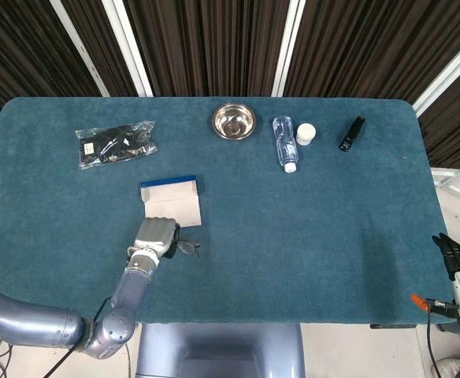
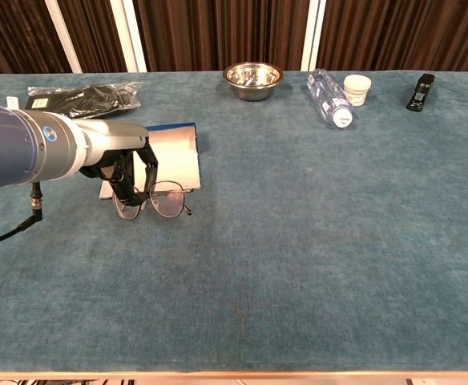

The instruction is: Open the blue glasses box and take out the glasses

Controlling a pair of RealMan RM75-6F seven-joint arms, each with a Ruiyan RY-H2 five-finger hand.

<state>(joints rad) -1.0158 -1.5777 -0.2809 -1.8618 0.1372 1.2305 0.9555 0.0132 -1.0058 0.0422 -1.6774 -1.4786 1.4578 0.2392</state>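
Chest view: one blue glasses box (image 2: 172, 147) lying open at left on the table (image 2: 314, 241), one pair of glasses (image 2: 155, 201) just near of it, off the box and over the cloth. Far edge, largest first: one black bag (image 2: 86, 96), one bottle (image 2: 328, 98), one steel bowl (image 2: 252, 79), one stapler (image 2: 419, 91), one white jar (image 2: 356, 88), all but the bag well apart from the box. Left hand (image 2: 126, 172) with fingers curled down, pinching the glasses frame; right hand (image 1: 458, 260) past the right table edge in head view, finger spread not readable.

Right robot hand (image 1: 457, 256) cropped at the head view's edge, grasp unreadable.
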